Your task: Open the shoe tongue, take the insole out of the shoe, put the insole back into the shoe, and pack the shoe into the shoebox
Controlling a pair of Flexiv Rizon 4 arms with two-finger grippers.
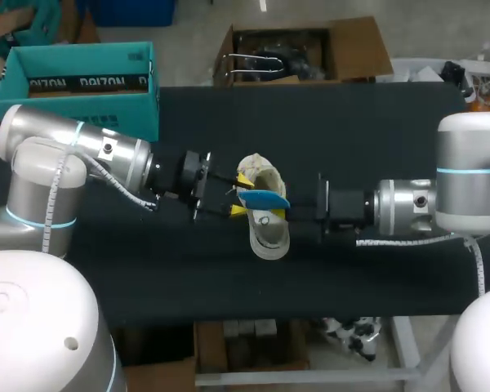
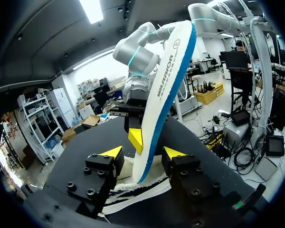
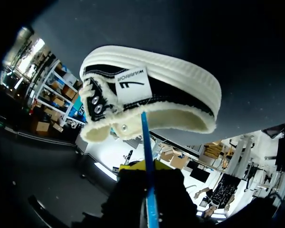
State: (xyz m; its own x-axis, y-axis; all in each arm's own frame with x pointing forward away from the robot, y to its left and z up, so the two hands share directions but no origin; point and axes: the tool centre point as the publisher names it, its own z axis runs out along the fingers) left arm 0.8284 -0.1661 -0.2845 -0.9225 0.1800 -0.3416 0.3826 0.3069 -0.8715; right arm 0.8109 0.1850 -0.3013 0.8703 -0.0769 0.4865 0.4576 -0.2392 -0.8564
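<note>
- Two grippers are meeting at the shoe (image 1: 267, 237), which is lying mid-table, well off every edge.
- Right gripper (image 3: 149, 167) is pinching the insole (image 2: 164, 85), whose lower end is dipping into the shoe.
- Left gripper (image 2: 142, 153) is standing wide, straddling the insole without gripping it.
- Judging by this, closing the left gripper on the insole and then letting go with the right looks wisest.

The table (image 1: 367, 122) has a black top. The top is flat and plain, the same dark colour all over. It runs across the head view from one side to the other, and its far edge is straight. Both wrist views show the same black top, dull and dark.
</note>
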